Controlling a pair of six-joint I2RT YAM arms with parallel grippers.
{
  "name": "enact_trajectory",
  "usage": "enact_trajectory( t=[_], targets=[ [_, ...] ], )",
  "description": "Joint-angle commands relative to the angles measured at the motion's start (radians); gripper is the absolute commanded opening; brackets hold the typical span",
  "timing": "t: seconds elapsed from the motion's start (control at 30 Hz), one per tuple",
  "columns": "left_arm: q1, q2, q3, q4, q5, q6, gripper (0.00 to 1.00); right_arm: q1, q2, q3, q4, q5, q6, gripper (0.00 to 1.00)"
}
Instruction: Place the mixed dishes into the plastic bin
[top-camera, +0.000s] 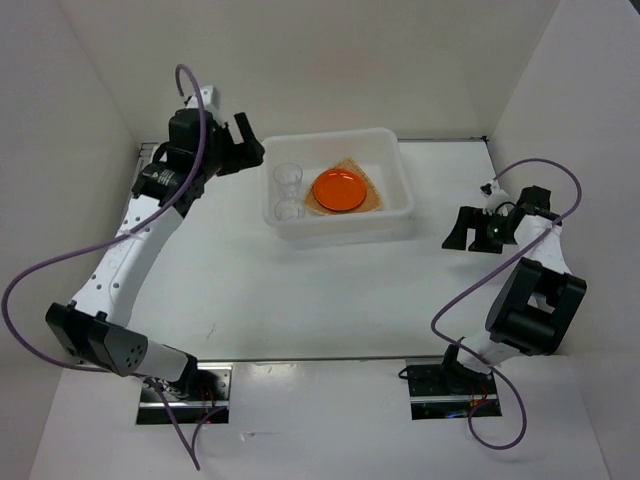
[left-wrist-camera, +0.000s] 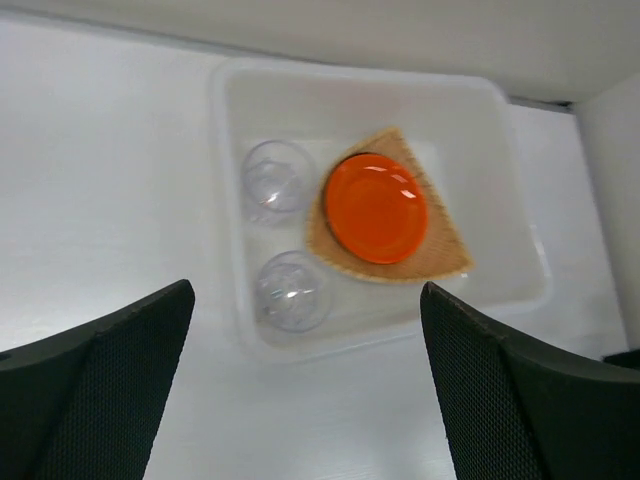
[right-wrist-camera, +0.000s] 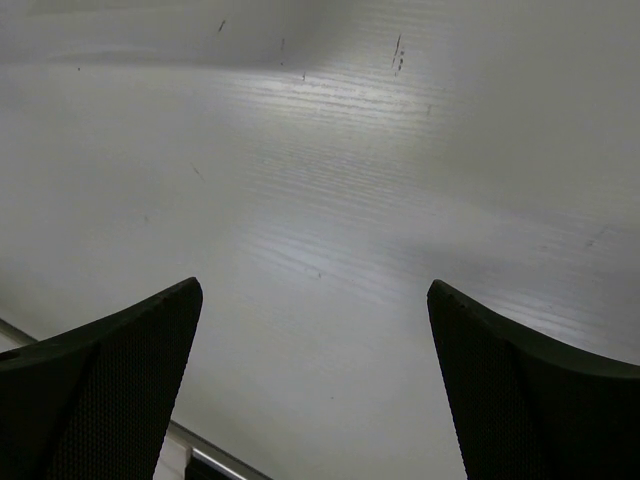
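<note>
The plastic bin (top-camera: 400, 180) stands at the back middle of the table. In it the orange plate (top-camera: 338, 189) lies on the tan basket tray (top-camera: 372, 196), and two clear cups (top-camera: 288, 176) (top-camera: 289, 209) stand at its left end. The black plate is hidden. My left gripper (top-camera: 250, 143) is open and empty, just left of the bin and above the table. Its wrist view shows the bin (left-wrist-camera: 360, 72), orange plate (left-wrist-camera: 376, 208), basket tray (left-wrist-camera: 440, 250) and both cups (left-wrist-camera: 277, 178) (left-wrist-camera: 291, 291) beyond its jaws (left-wrist-camera: 306, 290). My right gripper (top-camera: 465, 240) is open and empty, right of the bin.
White walls close in the table on the left, back and right. The right wrist view shows only bare white table between the open jaws of that gripper (right-wrist-camera: 315, 284). Purple cables loop off both arms. The arm bases sit at the near edge.
</note>
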Motion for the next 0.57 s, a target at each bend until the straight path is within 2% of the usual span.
enact_trajectory(
  t=[0.0,0.1,0.2,0.27,0.53],
  targets=[
    [0.064,-0.018,-0.113,-0.022,-0.041,-0.018,1.00,0.003,-0.082,-0.012,0.066,0.030,0.034,0.98],
    [0.110,-0.091,-0.216,-0.045,-0.090,0.046,1.00,0.003,-0.082,-0.021,0.066,0.030,0.034,0.98],
    [0.133,-0.182,-0.359,0.025,-0.138,0.095,1.00,0.003,-0.082,-0.021,0.066,0.039,0.034,0.98],
    [0.133,-0.210,-0.393,0.025,-0.185,0.106,1.00,0.003,-0.082,-0.021,0.066,0.039,0.034,0.98],
    [0.133,-0.282,-0.499,0.114,-0.146,0.094,1.00,0.003,-0.082,-0.021,0.066,0.039,0.034,0.98]
  ],
)
